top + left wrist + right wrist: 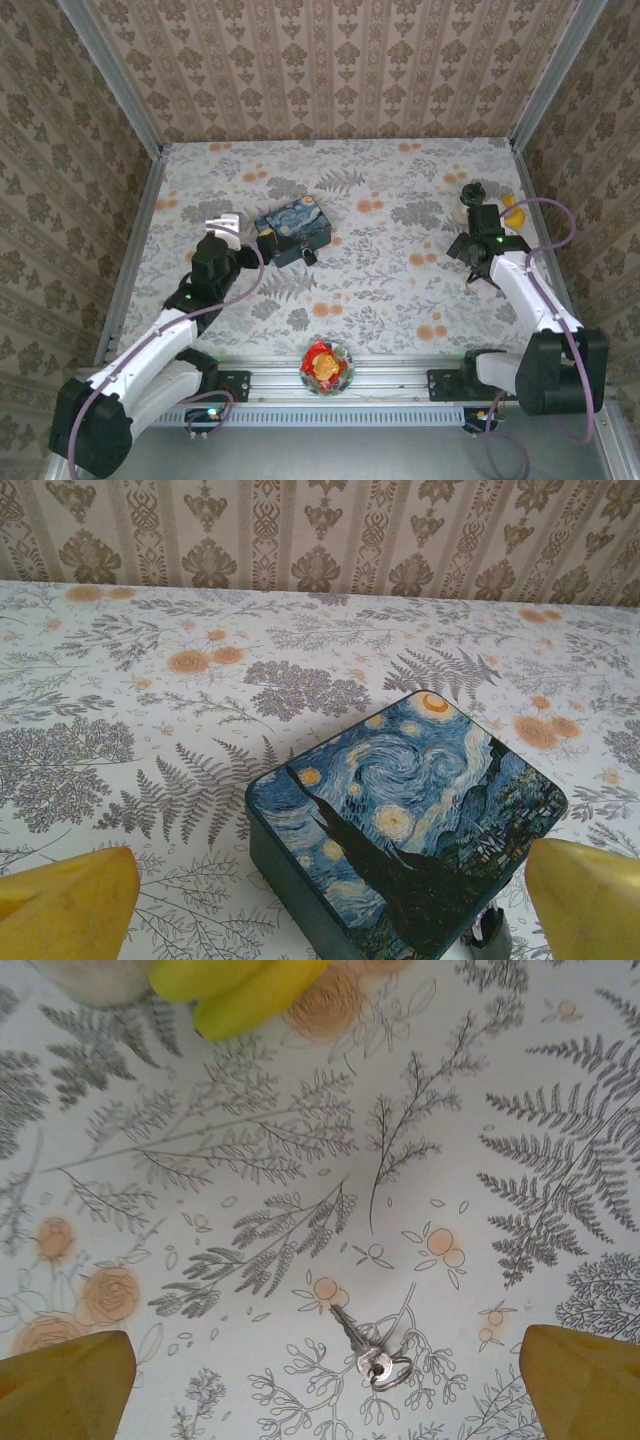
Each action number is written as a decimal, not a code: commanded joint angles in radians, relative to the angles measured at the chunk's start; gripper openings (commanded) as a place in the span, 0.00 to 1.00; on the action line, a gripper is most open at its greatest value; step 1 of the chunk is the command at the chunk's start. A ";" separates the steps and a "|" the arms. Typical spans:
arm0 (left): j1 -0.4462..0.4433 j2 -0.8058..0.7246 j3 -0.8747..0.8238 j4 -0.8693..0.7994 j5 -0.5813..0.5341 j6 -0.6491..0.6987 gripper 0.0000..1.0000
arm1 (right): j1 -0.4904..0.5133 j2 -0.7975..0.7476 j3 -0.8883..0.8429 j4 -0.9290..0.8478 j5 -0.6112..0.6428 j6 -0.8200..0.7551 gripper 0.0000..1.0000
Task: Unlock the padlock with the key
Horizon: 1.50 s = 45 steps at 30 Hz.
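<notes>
R hand (322, 1388) wide open, empty, above small silver key on ring (364, 1348), flat on floral surface (560, 1020); L hand (325, 910) wide open, empty, facing blue starry-night tin (400, 800); tiny black-silver padlock (487, 936) at tin's side. Risks: thin key skids out of pinch; ring-only grab leaves key dangling; unheld padlock shifts.

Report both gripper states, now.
Left gripper: open, empty, facing the painted tin.
Right gripper: open, empty, the key lying free below it.
</notes>
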 commanded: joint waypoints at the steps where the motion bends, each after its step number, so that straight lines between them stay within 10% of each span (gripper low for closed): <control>1: -0.004 -0.009 0.028 0.012 -0.025 -0.015 1.00 | -0.035 0.037 0.035 -0.040 -0.047 -0.004 0.95; 19: -0.004 0.064 0.061 0.027 0.012 0.009 1.00 | -0.138 0.034 -0.143 -0.001 -0.253 0.060 0.55; 45: -0.002 0.068 0.068 0.016 0.004 0.031 1.00 | -0.138 0.186 -0.139 0.089 -0.248 0.101 0.35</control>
